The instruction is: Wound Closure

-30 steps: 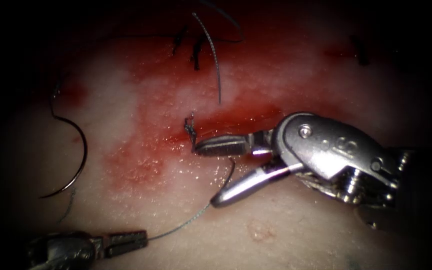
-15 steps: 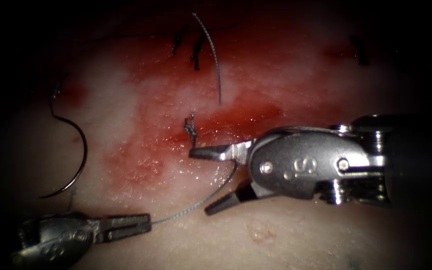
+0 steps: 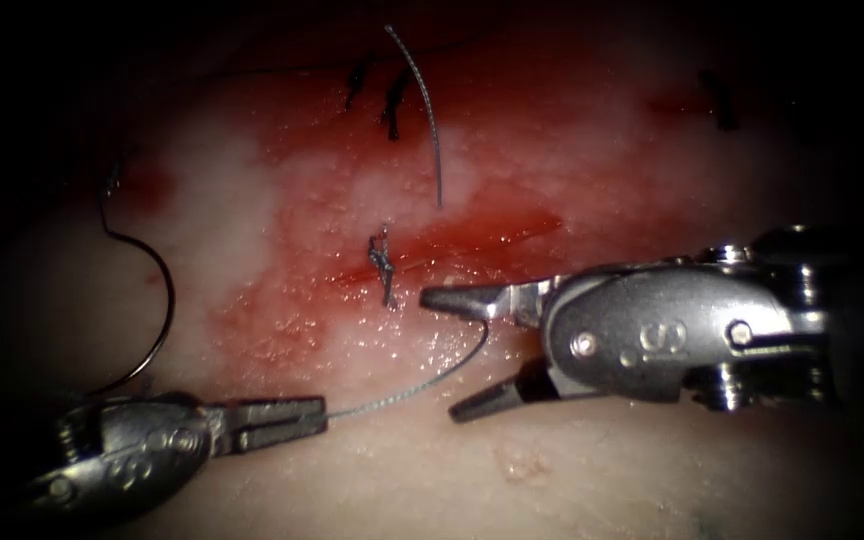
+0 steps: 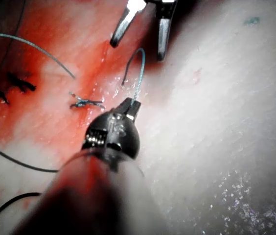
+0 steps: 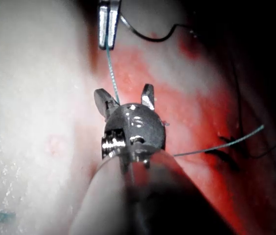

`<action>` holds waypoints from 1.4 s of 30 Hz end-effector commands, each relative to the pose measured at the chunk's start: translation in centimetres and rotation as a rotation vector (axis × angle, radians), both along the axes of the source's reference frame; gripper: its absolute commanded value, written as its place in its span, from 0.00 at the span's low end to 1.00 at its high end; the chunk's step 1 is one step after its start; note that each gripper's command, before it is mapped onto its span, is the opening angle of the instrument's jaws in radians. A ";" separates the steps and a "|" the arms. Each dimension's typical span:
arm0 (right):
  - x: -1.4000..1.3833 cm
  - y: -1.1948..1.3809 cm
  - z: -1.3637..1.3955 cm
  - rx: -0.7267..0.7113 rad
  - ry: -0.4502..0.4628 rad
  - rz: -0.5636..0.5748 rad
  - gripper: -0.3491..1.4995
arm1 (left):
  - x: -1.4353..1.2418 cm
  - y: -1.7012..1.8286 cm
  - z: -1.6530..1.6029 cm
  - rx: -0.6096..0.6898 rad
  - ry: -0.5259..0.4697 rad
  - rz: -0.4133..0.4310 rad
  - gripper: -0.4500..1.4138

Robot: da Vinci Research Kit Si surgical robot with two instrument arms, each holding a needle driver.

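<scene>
Endoscope view, left end effector (image 3: 302, 417) gripping thread (image 3: 407, 387) running rightward, right end effector (image 3: 447, 355) wide, empty, needle (image 3: 157, 310) lying loose left of cut.

Left pincer (image 3: 287, 422): rear body fades into the dark bottom-left of the endoscope view. Right pincer (image 3: 472, 350): shaft lost in shadow at the right edge. Needle (image 3: 152, 300): lower tip hidden behind the left tool. Far stitches (image 3: 392, 105) dim but discernible.

Red fluid (image 3: 492, 225) pools centrally; a teal mark (image 4: 251, 20) lies well apart.
</scene>
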State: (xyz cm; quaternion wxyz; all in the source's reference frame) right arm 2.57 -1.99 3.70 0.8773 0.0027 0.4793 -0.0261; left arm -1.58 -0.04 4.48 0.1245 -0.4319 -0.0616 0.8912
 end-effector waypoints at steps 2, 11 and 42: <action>0.16 -0.06 0.07 -0.032 -0.019 -0.011 0.91 | -0.06 0.01 0.06 0.002 0.000 -0.001 0.00; 0.21 -0.15 0.01 -0.060 -0.043 -0.063 0.00 | -0.10 0.03 0.06 -0.009 0.002 -0.003 0.00; -0.40 -0.11 0.29 -0.037 -0.160 -0.101 0.00 | 0.21 -0.20 -0.16 -0.121 0.400 -0.107 0.56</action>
